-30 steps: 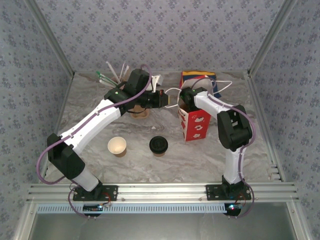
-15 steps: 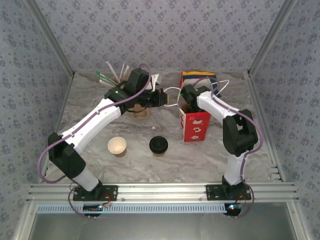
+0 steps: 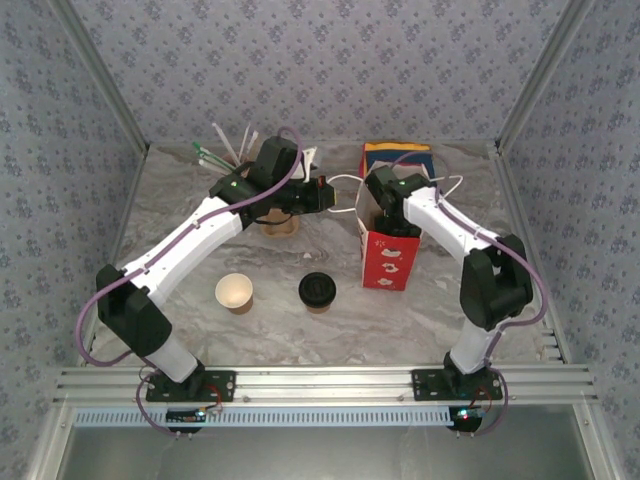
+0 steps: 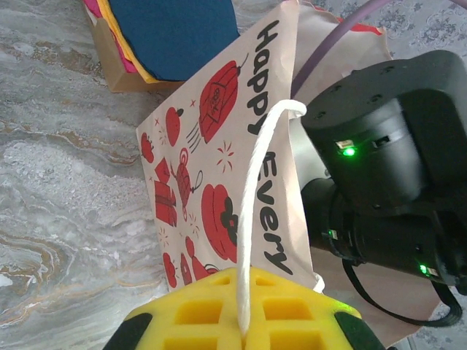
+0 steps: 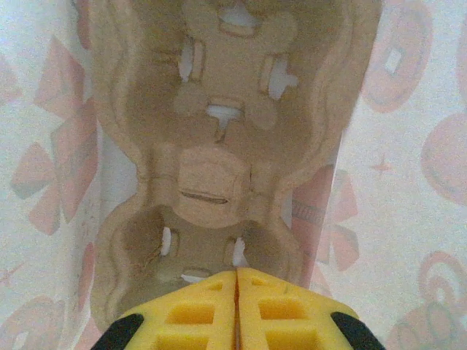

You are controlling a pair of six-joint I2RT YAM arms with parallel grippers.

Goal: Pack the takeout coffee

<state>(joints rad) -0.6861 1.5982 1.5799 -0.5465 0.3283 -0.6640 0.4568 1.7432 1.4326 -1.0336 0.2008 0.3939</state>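
Note:
The takeout coffee (image 3: 317,290), a tan cup with a black lid, stands on the table to the left of the red-printed paper bag (image 3: 385,262). My left gripper (image 3: 324,196) is shut on the bag's white cord handle (image 4: 253,211), which runs down between its yellow fingers (image 4: 204,310). My right gripper (image 3: 386,214) reaches down into the bag's mouth. It is shut, its tips (image 5: 237,277) over the near rim of a brown pulp cup tray (image 5: 226,138) lying inside the bag. Whether they pinch the tray I cannot tell.
A lidless paper cup (image 3: 234,292) stands left of the coffee, and another brown cup (image 3: 280,226) sits under my left forearm. Straws (image 3: 225,148) lean at the back left. A blue, yellow and red box (image 3: 397,156) stands behind the bag.
My right arm has swung its elbow out to the right and its wrist has risen a little. The bag has turned a little and stands straighter. The left arm has not moved.

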